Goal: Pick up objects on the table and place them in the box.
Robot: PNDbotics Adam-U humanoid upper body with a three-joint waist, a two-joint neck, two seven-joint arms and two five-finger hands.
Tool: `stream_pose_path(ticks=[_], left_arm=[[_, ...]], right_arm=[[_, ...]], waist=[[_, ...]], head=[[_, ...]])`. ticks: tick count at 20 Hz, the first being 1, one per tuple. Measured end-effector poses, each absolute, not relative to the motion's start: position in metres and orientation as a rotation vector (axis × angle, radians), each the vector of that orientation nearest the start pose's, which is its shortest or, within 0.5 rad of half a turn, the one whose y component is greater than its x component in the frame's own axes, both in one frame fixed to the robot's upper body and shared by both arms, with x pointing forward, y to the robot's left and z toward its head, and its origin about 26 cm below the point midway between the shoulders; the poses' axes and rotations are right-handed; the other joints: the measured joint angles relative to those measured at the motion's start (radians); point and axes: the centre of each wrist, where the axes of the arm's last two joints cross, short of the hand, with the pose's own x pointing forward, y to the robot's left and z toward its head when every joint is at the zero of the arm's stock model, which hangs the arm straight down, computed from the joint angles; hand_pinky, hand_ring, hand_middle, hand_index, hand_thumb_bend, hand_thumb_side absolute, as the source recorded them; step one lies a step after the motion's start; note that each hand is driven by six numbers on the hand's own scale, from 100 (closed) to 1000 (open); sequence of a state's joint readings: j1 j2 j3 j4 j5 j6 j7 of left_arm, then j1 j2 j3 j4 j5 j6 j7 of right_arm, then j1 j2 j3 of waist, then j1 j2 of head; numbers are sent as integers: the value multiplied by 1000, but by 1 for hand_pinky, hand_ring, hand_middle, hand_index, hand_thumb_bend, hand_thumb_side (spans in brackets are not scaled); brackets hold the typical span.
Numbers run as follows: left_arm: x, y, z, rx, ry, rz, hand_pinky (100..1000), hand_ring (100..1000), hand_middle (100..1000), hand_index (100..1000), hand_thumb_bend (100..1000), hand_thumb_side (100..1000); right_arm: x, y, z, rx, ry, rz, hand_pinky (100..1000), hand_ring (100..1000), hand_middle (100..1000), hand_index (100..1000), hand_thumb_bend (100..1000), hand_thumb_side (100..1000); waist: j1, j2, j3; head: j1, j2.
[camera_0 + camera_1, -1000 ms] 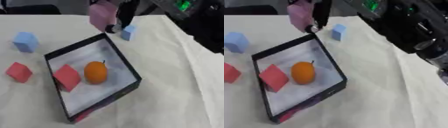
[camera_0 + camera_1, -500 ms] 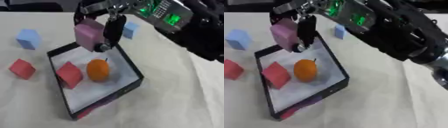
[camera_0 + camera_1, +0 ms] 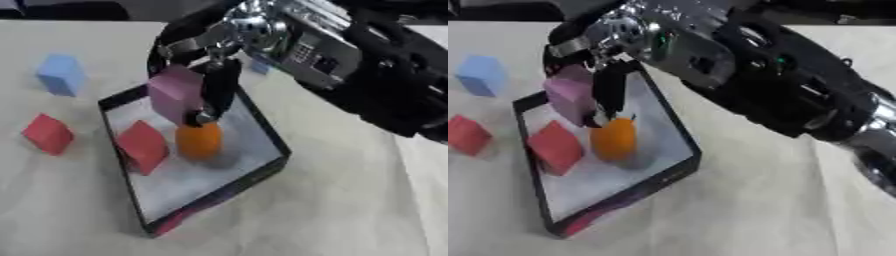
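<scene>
One hand is at work: the right hand (image 3: pixel 210 75) has its fingers clamped around the pink block (image 3: pixel 175 93). It hangs over the box (image 3: pixel 262 127), at 12 o'clock of the orange (image 3: pixel 199 140).

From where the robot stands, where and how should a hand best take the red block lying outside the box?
Probably from above, pinching two opposite flat faces of the red block. It sits tilted on open cloth left of the box, with free space all around.

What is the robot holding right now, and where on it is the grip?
The right hand holds the pink block over the box, fingers curled down its right side face. How the far side is gripped cannot be seen. No left hand shows.
</scene>
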State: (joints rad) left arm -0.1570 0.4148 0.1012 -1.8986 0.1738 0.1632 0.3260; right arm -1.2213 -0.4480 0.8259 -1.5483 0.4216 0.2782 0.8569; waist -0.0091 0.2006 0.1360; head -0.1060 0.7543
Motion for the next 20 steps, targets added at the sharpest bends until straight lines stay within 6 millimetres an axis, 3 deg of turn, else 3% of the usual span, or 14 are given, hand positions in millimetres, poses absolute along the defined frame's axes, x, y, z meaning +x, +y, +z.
stream_pose_path(ticks=[6,8,10,14,20], left_arm=[[294,322,157,410,-1921,96,920,848,850,894,515,782],[294,322,157,410,-1921,96,920,848,849,894,515,782],[294,322,157,411,-1921,96,921,848,850,894,516,782],[294,322,157,414,-1921,94,920,848,850,894,518,781],[294,322,157,415,-1920,94,921,848,850,894,518,781]], right_arm=[[368,-51,269,-439,-1230,2220,818,755,635,762,394,143],[372,-53,265,-434,-1214,2227,839,796,692,809,454,200],[375,-53,262,-421,-1196,2246,885,885,806,887,538,287],[376,-54,262,-422,-1180,2294,910,924,857,917,595,334],[378,-60,276,-473,-1202,2290,913,925,860,926,616,346]], waist=[[0,0,4],[0,1,7],[0,1,7],[0,1,5],[0,1,-1]], head=[[-3,0],[-4,0],[-4,0],[-3,0],[-1,-1]])
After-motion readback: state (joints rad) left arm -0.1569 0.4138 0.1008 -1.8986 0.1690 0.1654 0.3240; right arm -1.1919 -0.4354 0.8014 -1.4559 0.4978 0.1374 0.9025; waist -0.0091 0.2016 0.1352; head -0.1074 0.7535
